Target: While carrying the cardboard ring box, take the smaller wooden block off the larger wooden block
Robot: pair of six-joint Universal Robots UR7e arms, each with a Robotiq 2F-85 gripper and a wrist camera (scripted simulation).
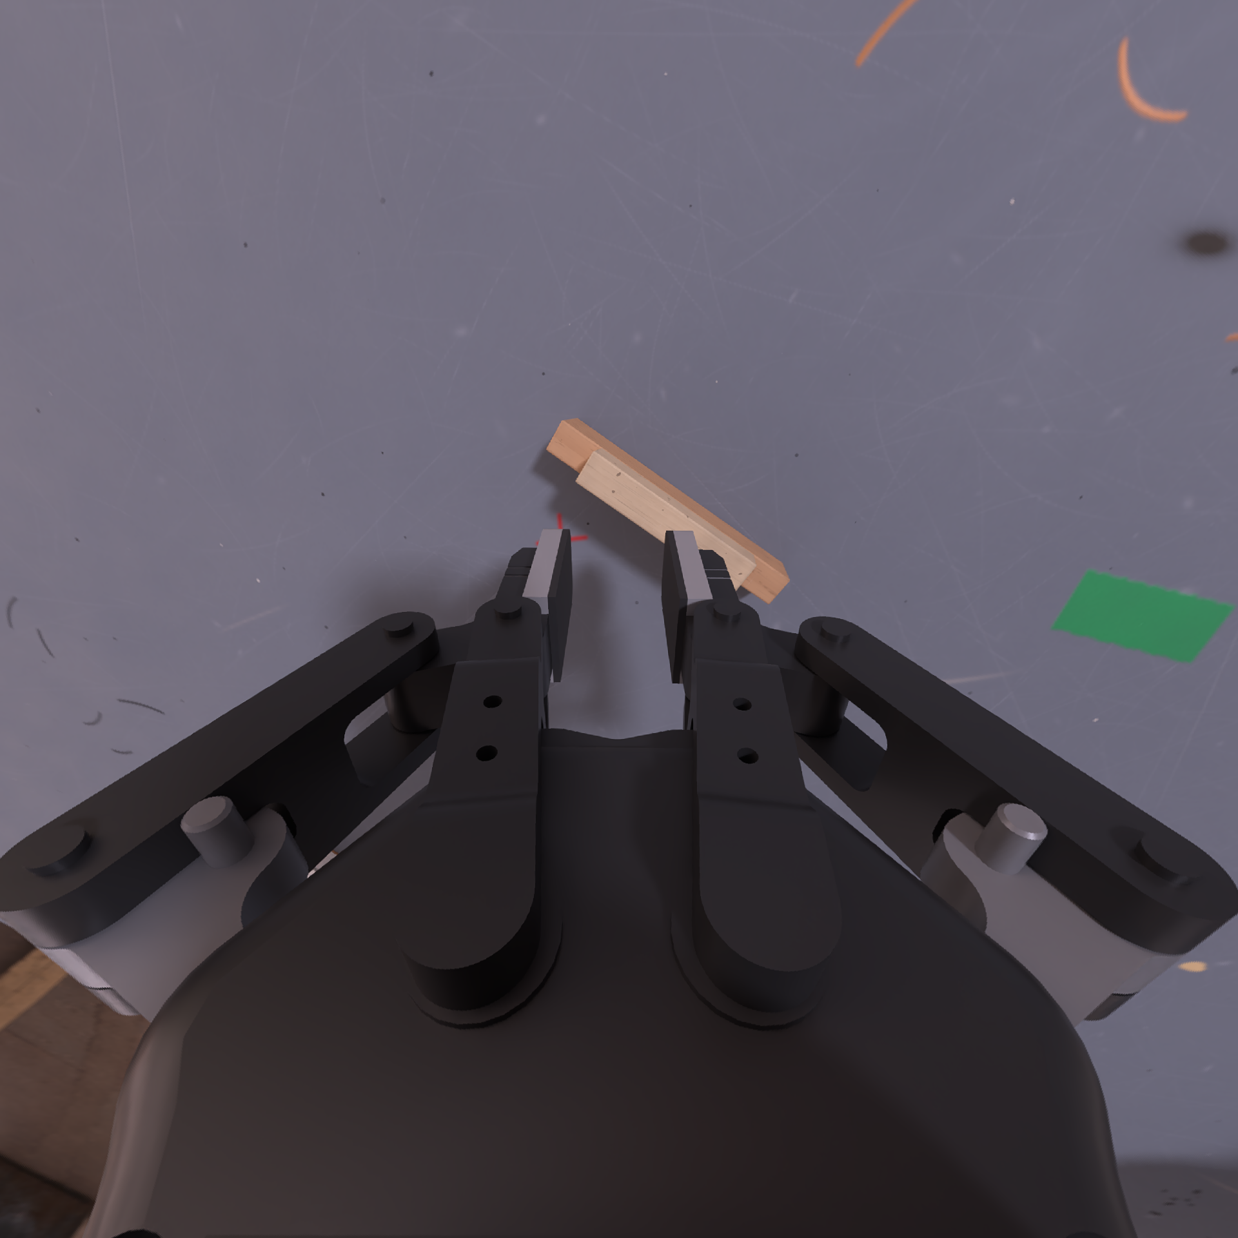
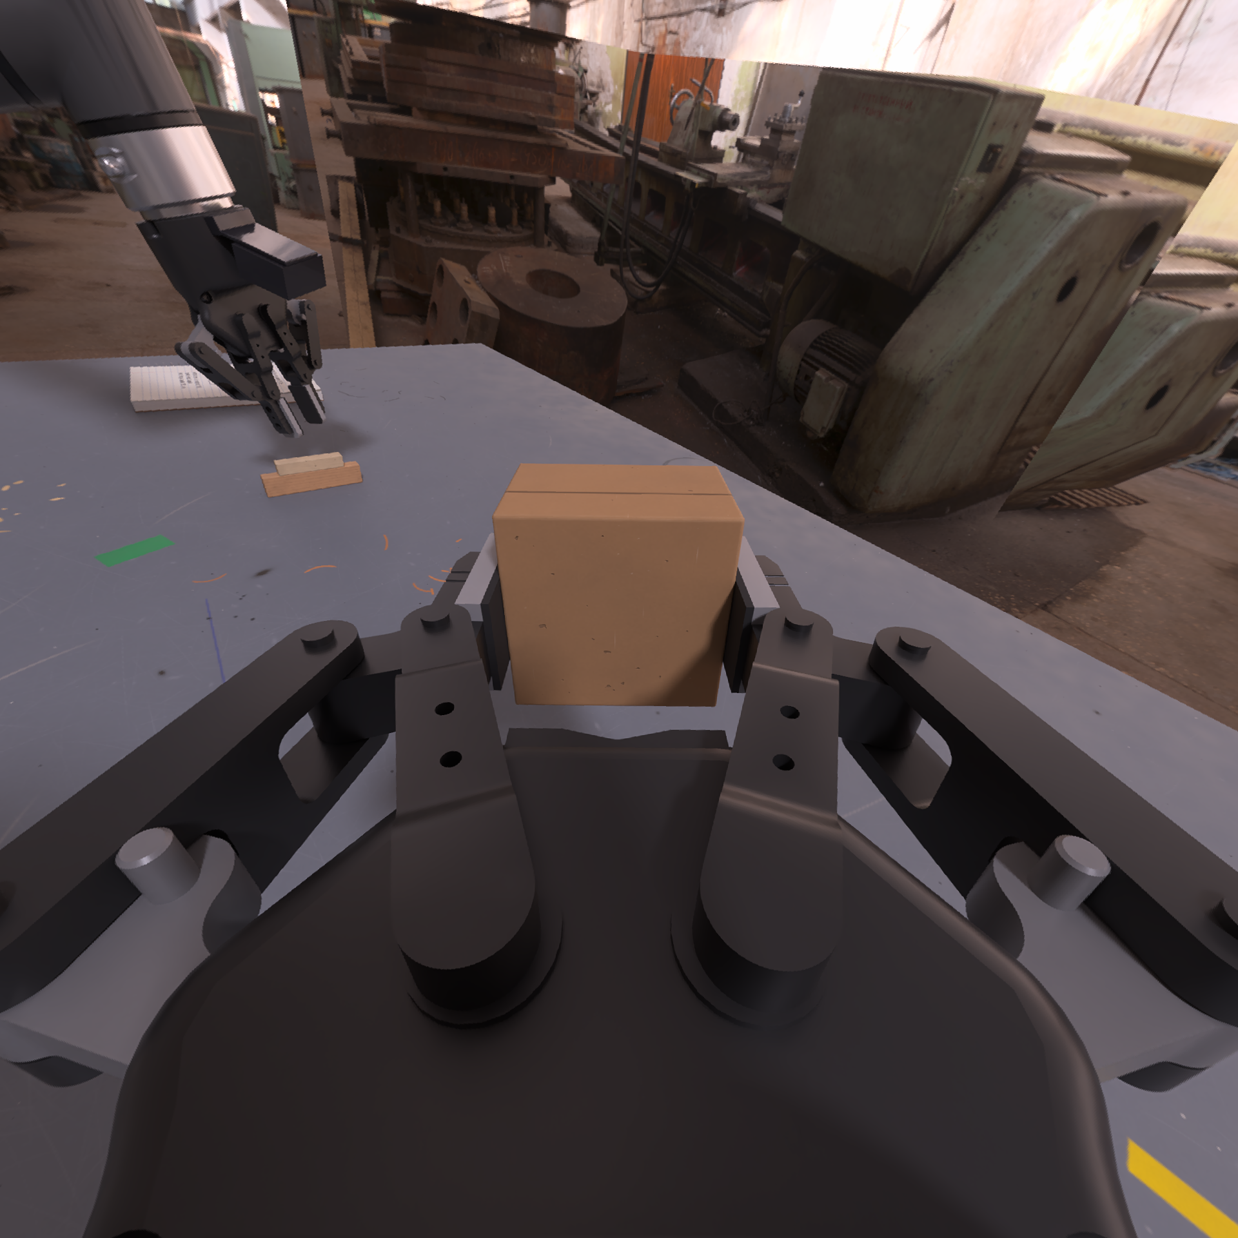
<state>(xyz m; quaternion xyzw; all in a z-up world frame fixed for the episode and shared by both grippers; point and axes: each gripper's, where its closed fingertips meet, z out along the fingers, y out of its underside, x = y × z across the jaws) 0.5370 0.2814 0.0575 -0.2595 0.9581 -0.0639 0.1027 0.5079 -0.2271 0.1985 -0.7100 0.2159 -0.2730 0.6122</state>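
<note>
The smaller pale wooden block (image 1: 660,512) lies on top of the larger tan wooden block (image 1: 764,566) on the grey table; the pair also shows in the right wrist view, pale block (image 2: 309,463) on tan block (image 2: 311,480). My left gripper (image 1: 616,539) is open and empty, hovering above the blocks' near side; it shows in the right wrist view (image 2: 300,417) too. My right gripper (image 2: 616,583) is shut on the brown cardboard ring box (image 2: 613,583) and holds it above the table.
A white notepad (image 2: 175,388) lies behind the left gripper. A green patch (image 1: 1142,615) marks the table right of the blocks, also seen in the right wrist view (image 2: 134,549). The table's far edge (image 2: 603,402) runs diagonally, with workshop machinery beyond.
</note>
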